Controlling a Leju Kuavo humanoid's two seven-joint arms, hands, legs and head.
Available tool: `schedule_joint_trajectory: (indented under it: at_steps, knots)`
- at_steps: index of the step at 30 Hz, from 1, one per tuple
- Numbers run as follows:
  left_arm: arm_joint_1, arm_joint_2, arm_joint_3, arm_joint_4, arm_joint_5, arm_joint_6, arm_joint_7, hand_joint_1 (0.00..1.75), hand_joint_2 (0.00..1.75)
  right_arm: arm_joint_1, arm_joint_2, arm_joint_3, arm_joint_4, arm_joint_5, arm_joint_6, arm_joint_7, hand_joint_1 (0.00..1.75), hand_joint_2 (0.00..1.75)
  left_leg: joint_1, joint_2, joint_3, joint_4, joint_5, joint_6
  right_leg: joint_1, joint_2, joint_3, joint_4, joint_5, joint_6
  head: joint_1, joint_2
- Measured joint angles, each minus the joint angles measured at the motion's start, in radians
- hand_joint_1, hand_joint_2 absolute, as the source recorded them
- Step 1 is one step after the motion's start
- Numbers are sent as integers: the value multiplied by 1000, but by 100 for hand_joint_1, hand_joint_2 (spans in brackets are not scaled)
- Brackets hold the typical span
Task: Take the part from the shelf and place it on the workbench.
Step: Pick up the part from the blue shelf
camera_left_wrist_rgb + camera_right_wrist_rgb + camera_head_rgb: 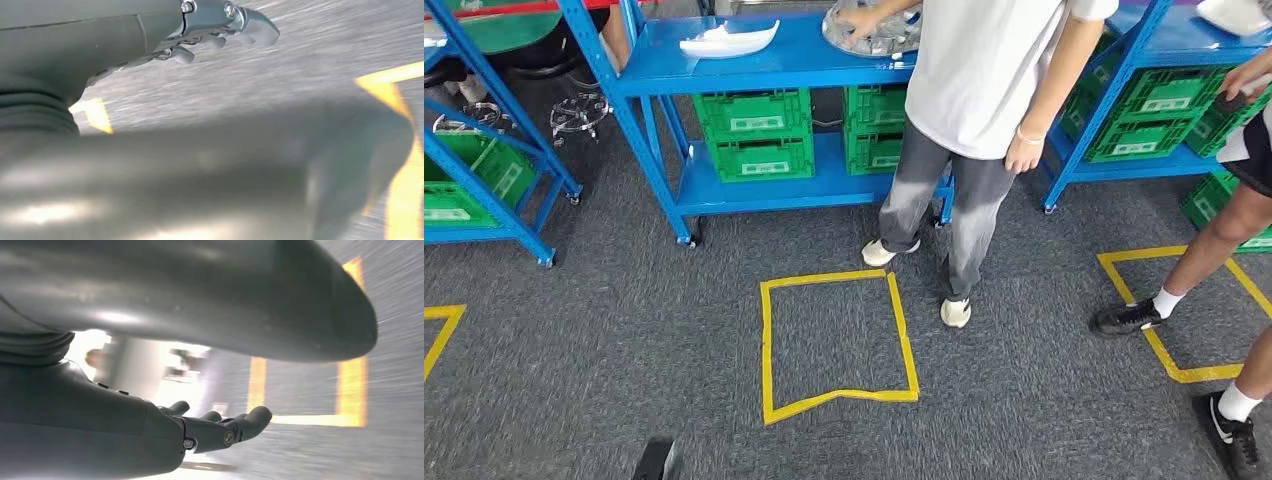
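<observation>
The robot's left hand (220,27) hangs low over the grey rough carpet floor (624,330), and its grey fingers (255,30) are a little bent with nothing in them. The right hand (220,427) hangs low too, fingers (252,419) stretched out and apart, holding nothing. Both wrist views are blurry, with yellow tape lines on the carpet past each hand. Far ahead of both hands stands a blue metal shelf on small wheels (764,65). On its smooth top lies the white curved plastic part (727,40) — long, thin and pointed at one end, like a little boat. It is well apart from both hands, more to the side of the left one. Near it on the same top sits a round shiny silver part (879,35), and a person in a white shirt and grey trousers (984,110) has a hand on it. Under the top, green plastic crates with ribbed sides (759,135) are stacked, each with a white label, but the writing is too small to read. On the floor between the robot and the shelf is a square of yellow tape (837,345). Off to the right hand's side stands another blue shelf with green crates (1159,110), and a second person in black shoes and white socks (1214,260) — standing by another yellow tape outline (1169,350).
</observation>
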Motion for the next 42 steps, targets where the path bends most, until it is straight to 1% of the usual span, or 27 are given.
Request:
schedule_joint_trajectory:
  at_steps: [1, 2, 3, 4, 6, 7, 8, 10, 13, 17, 21, 24, 35, 42]
  knots:
    - [11, 0, 0, 8, 0, 0, 1, 0, 58, -9, 0, 0, -7, 0, 0, -11, 0, 58, 0, 2, 3, 0, 1, 1, 1, 2, 0, 0, 0, 1, -1, 0]
    - [20, 0, 0, 13, 0, 0, 1, 0, 87, -17, 1, 0, -10, 0, 0, -33, 0, 87, 0, 2, 4, 0, 2, 1, 1, 2, -1, -1, 0, 1, -1, 0]
    - [34, 0, 0, 26, 0, 0, 1, 0, 131, -30, 1, 0, -19, 0, 0, -80, 0, 131, 0, 1, 6, -1, 3, 1, 2, 1, -1, -1, 0, 2, -1, 0]
    - [43, 0, 0, 32, 0, 0, 0, 0, 175, -39, 1, 0, -23, 0, 0, -142, 0, 175, 0, -3, 7, -3, 5, -2, 3, -3, -1, -1, 0, 0, -2, 0]
    - [48, 1, 0, 43, 0, 0, -1, 0, 175, -46, 1, 0, -29, 0, 0, -280, 0, 175, 1, -9, 7, -8, 8, -6, 4, -9, 1, -1, -1, -4, -2, 0]
    - [49, 1, 0, 48, 0, 0, -1, 0, 175, -47, 1, 0, -32, 0, 0, -333, 0, 175, 1, -9, 8, -10, 8, -7, 4, -9, 2, -1, -1, -6, -2, 0]
    - [49, 1, 0, 52, 0, 0, -1, 0, 175, -48, 1, 0, -34, 0, 0, -371, 0, 175, 1, -8, 8, -11, 9, -8, 4, -8, 2, -1, -1, -8, -2, 0]
    - [49, 2, 0, 59, 0, 0, -1, 0, 175, -46, 1, 0, -36, 0, 0, -394, 0, 175, 2, -6, 9, -13, 9, -11, 4, -7, 1, -1, -2, -10, -2, 0]
    - [49, 2, 0, 65, 0, 0, -1, 0, 175, -44, 1, 0, -40, 0, 0, -339, 0, 175, 4, -6, 10, -15, 10, -14, 4, -6, 1, 0, -2, -11, -2, 0]
    - [49, 2, 0, 71, 0, 0, -1, 0, 175, -45, 1, 0, -45, 0, 0, -242, 0, 175, 4, -6, 10, -15, 10, -15, 4, -6, 2, 0, -2, -12, -2, 0]
    - [49, 2, 0, 74, 0, 0, -1, 0, 175, -45, 1, 0, -46, 0, 0, -190, 0, 175, 4, -6, 10, -15, 10, -14, 3, -6, 2, 0, -2, -12, -2, 0]
    - [49, 2, 0, 77, 0, 0, -1, 0, 175, -45, 1, 0, -47, 0, 0, -180, 0, 175, 3, -6, 10, -15, 10, -14, 2, -6, 2, 0, -2, -11, -2, 0]
    - [48, 2, 1, 82, -6, 0, 0, 0, 175, -49, 1, -1, -54, 2, 0, -179, 0, 175, 3, -6, 10, -15, 10, -14, 2, -6, 2, 0, -2, -11, -2, 0]
    - [32, 1, 47, 93, -113, 0, 17, 0, 175, -64, 1, -32, -54, 48, -1, -180, 0, 175, 3, -6, 10, -15, 10, -14, 2, -6, 2, 0, -2, -11, -2, 0]
